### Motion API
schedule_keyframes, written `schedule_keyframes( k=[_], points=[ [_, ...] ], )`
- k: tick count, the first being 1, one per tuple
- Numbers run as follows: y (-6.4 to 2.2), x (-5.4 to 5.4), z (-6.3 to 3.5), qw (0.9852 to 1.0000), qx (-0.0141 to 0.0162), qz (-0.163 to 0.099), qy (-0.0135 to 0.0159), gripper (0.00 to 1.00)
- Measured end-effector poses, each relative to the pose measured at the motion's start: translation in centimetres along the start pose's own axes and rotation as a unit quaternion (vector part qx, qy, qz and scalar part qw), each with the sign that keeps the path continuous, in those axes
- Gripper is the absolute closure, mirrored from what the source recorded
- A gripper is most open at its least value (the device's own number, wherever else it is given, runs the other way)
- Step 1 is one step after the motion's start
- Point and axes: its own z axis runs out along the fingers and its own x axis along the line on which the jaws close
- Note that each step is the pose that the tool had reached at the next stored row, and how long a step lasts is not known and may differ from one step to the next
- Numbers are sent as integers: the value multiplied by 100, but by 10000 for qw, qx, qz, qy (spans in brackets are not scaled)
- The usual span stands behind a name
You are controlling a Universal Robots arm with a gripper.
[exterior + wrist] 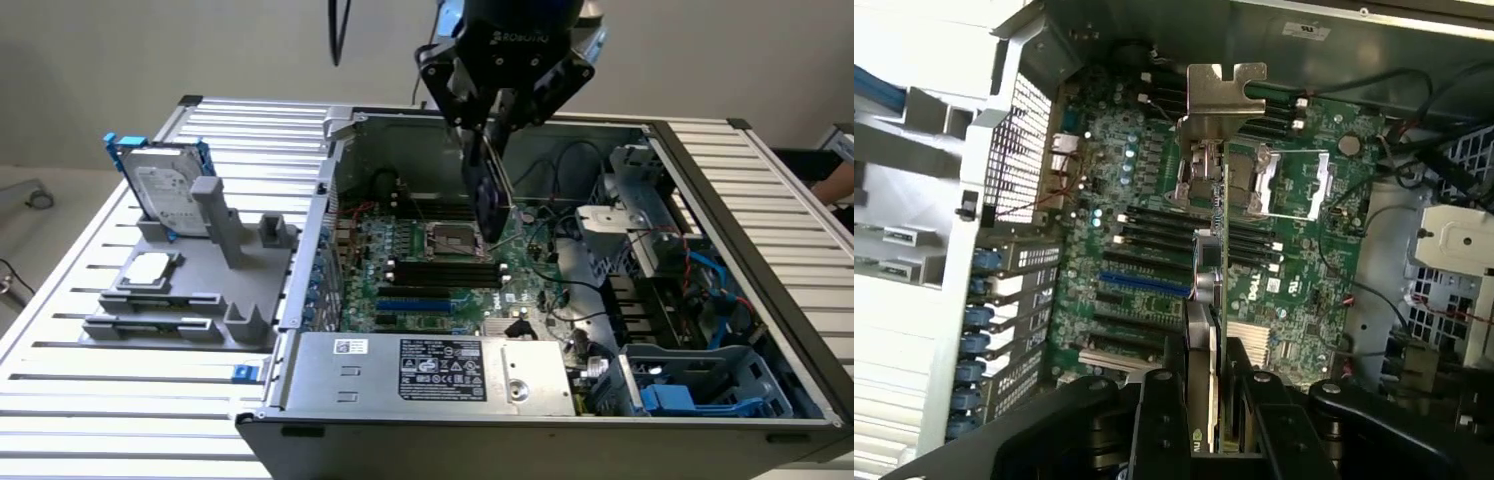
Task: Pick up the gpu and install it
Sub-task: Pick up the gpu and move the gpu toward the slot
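End effector (pixel 490 135) clamped on the gpu (pixel 489 195), holding the card edge-on just above the motherboard (pixel 400 235) inside the open computer case (pixel 534 445) on the slatted surface (pixel 120 400).

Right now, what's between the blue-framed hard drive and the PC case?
Exterior view: grey holder posts stand between the hard drive and the PC case.
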Motion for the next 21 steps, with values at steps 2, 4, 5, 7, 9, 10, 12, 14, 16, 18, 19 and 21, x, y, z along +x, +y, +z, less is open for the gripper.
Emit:
schedule_keyframes(
  k=[2,4,5,7,9,10,12,14,16,18,19,21],
  points=[
    [-1,-1,18,9998,9,-184,14,73],
    [-3,-2,36,9993,17,-366,28,73],
    [-3,-2,45,9990,21,-456,34,73],
    [-5,-3,62,9980,29,-635,48,73],
    [-6,-4,79,9967,38,-813,62,73],
    [-7,-4,87,9959,42,-905,69,73],
    [-8,-5,102,9941,50,-1084,82,73],
    [-9,-6,118,9919,60,-1265,91,73],
    [-10,-7,133,9894,75,-1449,86,73],
    [-11,-7,146,9866,91,-1626,77,73],
    [-12,-7,153,9851,99,-1716,72,73],
    [-13,-8,166,9817,115,-1899,61,73]
  ],
)
